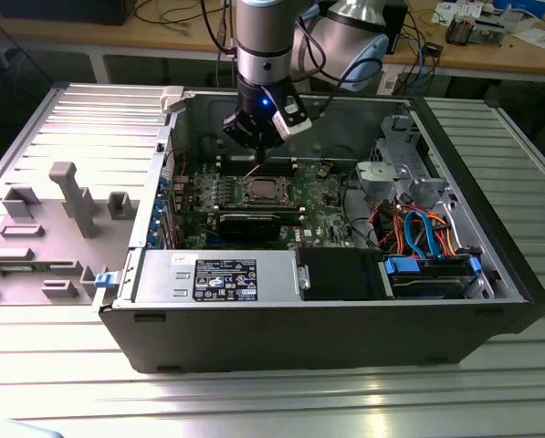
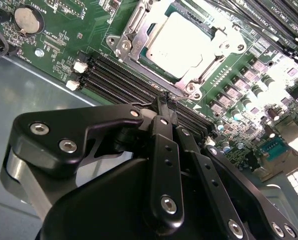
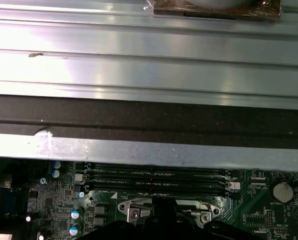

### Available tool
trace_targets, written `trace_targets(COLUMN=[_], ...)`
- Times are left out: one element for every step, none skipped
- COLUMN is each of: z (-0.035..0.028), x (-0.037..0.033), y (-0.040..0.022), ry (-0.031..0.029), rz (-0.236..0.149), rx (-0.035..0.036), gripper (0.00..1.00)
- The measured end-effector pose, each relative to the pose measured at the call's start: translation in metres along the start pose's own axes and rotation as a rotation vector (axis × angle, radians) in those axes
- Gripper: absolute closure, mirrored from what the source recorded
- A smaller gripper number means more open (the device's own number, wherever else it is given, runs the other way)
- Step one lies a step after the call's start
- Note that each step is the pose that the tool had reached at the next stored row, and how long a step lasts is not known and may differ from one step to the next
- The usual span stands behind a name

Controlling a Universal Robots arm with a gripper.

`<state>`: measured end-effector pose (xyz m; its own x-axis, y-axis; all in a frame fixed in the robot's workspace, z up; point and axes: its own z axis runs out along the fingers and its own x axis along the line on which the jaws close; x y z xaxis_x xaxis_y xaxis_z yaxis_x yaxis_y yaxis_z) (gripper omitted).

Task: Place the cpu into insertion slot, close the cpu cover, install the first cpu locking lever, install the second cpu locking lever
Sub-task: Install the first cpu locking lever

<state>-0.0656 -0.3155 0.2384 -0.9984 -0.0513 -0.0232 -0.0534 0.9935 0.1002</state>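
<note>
In the exterior view my gripper hangs inside the open computer case, just behind the insertion slot. In the second wrist view the cpu, pale silver on top, lies flat in that slot. The cpu cover, a silvery frame, lies down around it. A thin wire locking lever runs from the frame's corner to the gripper's fingertips. My gripper is shut on this lever, its tips over the black memory slots beside the socket. The first wrist view catches the socket's edge below the case wall.
Black memory slots run beside the socket. A long black card and the labelled power supply sit nearer the front wall. A drive cage with blue and orange cables fills the exterior view's right. Grey fixtures stand outside the case.
</note>
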Motion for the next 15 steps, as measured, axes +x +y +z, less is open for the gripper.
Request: trace_targets(z=[0.0001, 0.0003, 0.0004, 0.0006, 0.0007, 0.0008, 0.0010, 0.0014, 0.0019, 0.0026, 0.0031, 0.0039, 0.0048, 0.0060, 0.0071], x=[-0.0005, -0.0013, -0.0018, -0.0024, -0.0029, -0.0033, -0.0042, -0.0054, -0.0065, -0.0075, -0.0081, -0.0087, -0.0094, -0.0101, -0.0107], y=[0.0000, 0.0001, 0.0002, 0.0005, 0.0008, 0.0010, 0.0013, 0.0017, 0.0018, 0.0020, 0.0021, 0.0022, 0.0023, 0.0023, 0.0023], ry=[-0.0001, -0.0001, -0.0002, -0.0002, -0.0004, -0.0003, -0.0001, -0.0003, -0.0003, -0.0002, -0.0001, -0.0001, -0.0002, -0.0002, -0.0001], rz=[0.000, 0.000, 0.000, 0.000, 0.000, 0.000, 0.000, 0.000, 0.000, 0.000, 0.000, 0.000, 0.000, 0.000, 0.000], rx=[-0.0001, -0.0002, -0.0002, -0.0003, -0.0003, -0.0002, -0.0002, -0.0003, -0.0003, -0.0002, -0.0002, -0.0001, -0.0002, -0.0002, -0.0001], gripper=[0.89, 0.89, 0.89, 0.89, 0.89, 0.89, 0.89, 0.89, 0.89, 0.89, 0.89, 0.89, 0.89, 0.89, 0.89])
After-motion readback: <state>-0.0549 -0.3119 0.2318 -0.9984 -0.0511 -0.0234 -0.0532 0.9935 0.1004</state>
